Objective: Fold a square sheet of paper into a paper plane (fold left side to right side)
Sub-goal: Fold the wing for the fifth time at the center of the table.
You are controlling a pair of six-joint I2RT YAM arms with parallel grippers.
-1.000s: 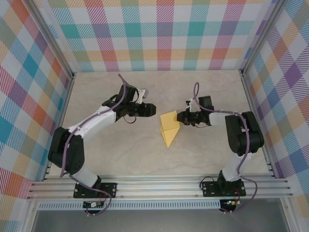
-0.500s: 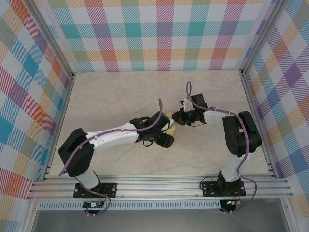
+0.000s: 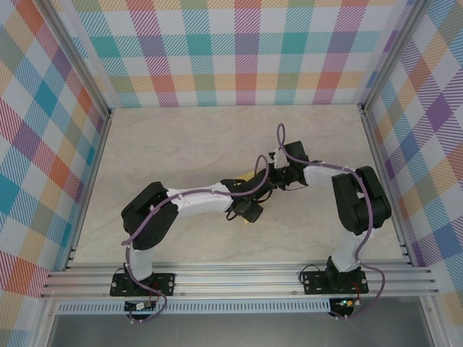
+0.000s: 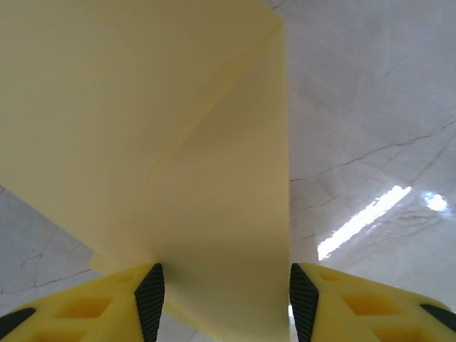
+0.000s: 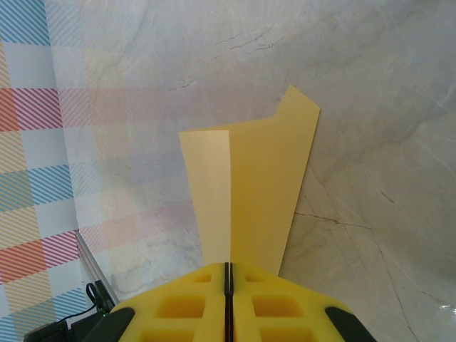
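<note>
The yellow-orange sheet of paper (image 5: 249, 192) lies creased on the marble table, one lighter flap beside a darker one. In the top view my left arm covers most of the paper (image 3: 249, 174). My left gripper (image 3: 249, 211) is low over its near end. The left wrist view has the left gripper (image 4: 226, 299) open, with the paper (image 4: 178, 142) spanning the gap between its black pads (image 4: 149, 299). My right gripper (image 3: 269, 178) sits at the paper's far right end. In its own view the right gripper (image 5: 226, 267) is shut, tips on the paper's edge, the crease running into their seam.
Plaid walls (image 3: 239, 50) close the table on three sides, with metal posts at the corners. The aluminium rail (image 3: 239, 278) with both arm bases runs along the near edge. Bare marble table (image 3: 166, 137) lies to the left and behind the grippers.
My left arm swung from left of the paper across onto it and now hides most of it from above; its jaws narrowed somewhat. The right gripper shifted slightly and stayed shut.
</note>
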